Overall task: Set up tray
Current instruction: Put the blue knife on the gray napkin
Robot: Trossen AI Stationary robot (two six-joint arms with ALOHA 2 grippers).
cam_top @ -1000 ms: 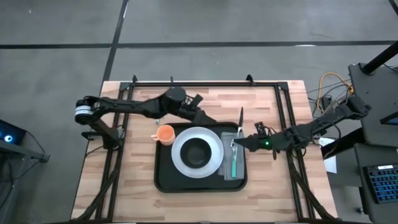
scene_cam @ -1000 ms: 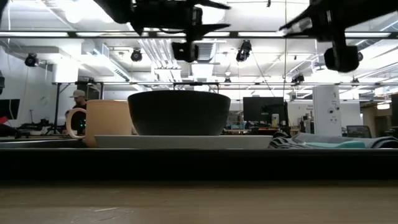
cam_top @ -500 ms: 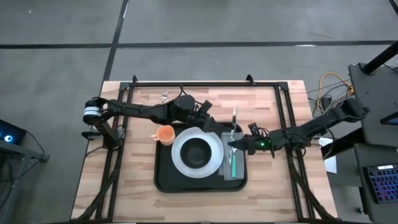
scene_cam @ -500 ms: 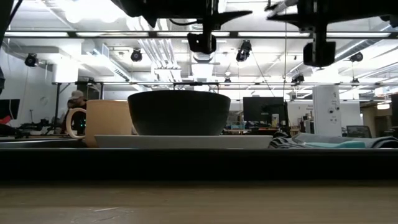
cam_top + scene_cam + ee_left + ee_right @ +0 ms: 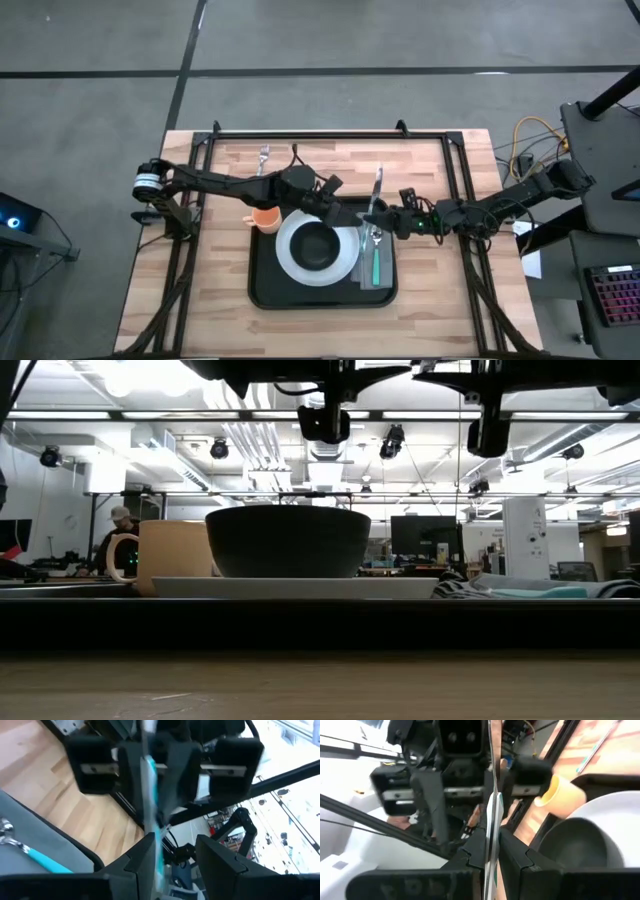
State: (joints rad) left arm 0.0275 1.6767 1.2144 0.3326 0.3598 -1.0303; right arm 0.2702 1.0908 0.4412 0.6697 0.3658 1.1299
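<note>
The high view looks straight down on the whole light wooden table (image 5: 420,300). The low view sits at tabletop height, facing level into the room. Each wrist view looks close past its own fingers at the other arm. High and low views share the dark round bowl (image 5: 314,243) (image 5: 288,541).

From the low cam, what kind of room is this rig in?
Probably an open robotics lab or workshop: exposed ceiling with strip lights, benches with monitors behind the tray, and a person at a workstation.
</note>
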